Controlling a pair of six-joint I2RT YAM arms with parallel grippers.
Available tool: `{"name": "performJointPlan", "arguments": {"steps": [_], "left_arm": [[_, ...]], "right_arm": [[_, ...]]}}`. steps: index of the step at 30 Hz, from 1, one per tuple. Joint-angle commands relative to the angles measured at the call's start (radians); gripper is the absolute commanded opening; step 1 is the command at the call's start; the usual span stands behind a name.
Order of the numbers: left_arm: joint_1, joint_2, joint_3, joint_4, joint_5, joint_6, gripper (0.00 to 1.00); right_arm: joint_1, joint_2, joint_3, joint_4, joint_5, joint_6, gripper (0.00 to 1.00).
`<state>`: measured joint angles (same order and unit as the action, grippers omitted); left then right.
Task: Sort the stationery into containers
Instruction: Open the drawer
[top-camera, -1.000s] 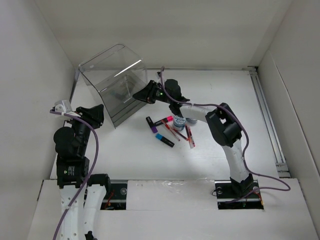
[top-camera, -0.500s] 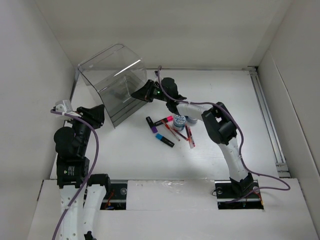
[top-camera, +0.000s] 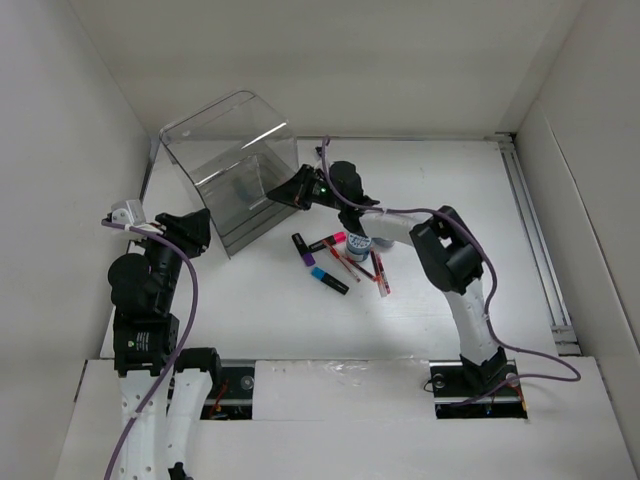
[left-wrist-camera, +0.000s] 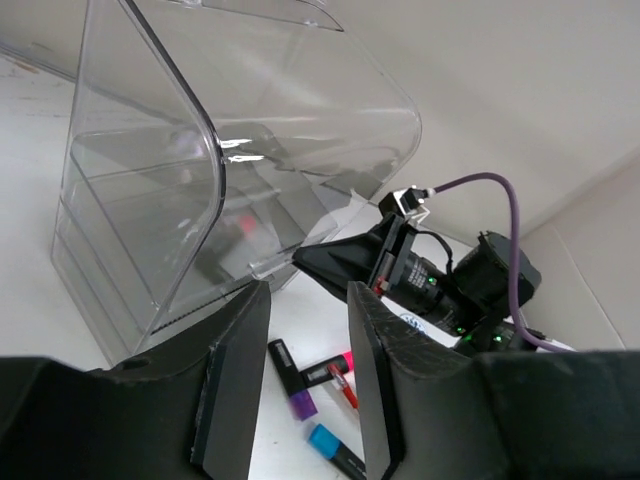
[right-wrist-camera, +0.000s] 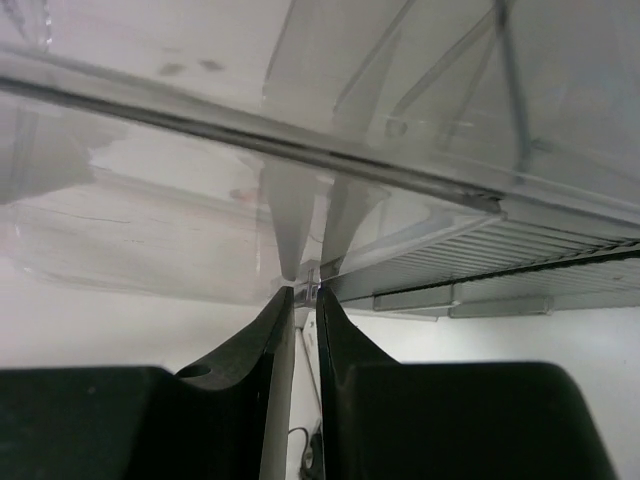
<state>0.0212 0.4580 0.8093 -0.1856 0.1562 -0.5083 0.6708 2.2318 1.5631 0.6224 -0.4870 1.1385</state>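
Jaws, right gripper (right-wrist-camera: 300, 292): narrow, nipped on thin clear front lip of organizer (right-wrist-camera: 420, 170) at tips. Jaws, left gripper (left-wrist-camera: 308, 300): moderately apart, nothing between; organizer well ahead of tips. On near side of right jaws, loose on table (top-camera: 300, 320): markers (top-camera: 318, 262), red pens (top-camera: 380, 275), blue-white roll (top-camera: 358, 243), one cluster. Beyond right jaws, inside organizer: reddish smudge (left-wrist-camera: 243, 226), item or reflection, cannot tell. Judged progress: early; container seemingly under opening or steadying, nearly all stationery left to sort.
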Motion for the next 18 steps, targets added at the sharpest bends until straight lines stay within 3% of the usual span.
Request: {"name": "performJointPlan", "arguments": {"steps": [1,6,9,18], "left_arm": [[-0.003,-0.008,0.002,0.031,0.003,0.013,0.34],[-0.003,-0.018,0.002,0.031,0.003,0.004,0.44],[-0.003,-0.028,0.002,0.031,0.003,0.004,0.46],[-0.003,-0.077,0.031,-0.032,-0.041,0.013,0.41]], "right_arm": [[0.013,-0.139,-0.046,0.141,-0.036,-0.026,0.03],[0.013,-0.244,-0.109,0.140,-0.027,-0.026,0.03],[0.013,-0.253,-0.109,0.120,-0.038,-0.026,0.03],[0.013,-0.379,-0.075,0.051,-0.047,-0.026,0.02]]}}
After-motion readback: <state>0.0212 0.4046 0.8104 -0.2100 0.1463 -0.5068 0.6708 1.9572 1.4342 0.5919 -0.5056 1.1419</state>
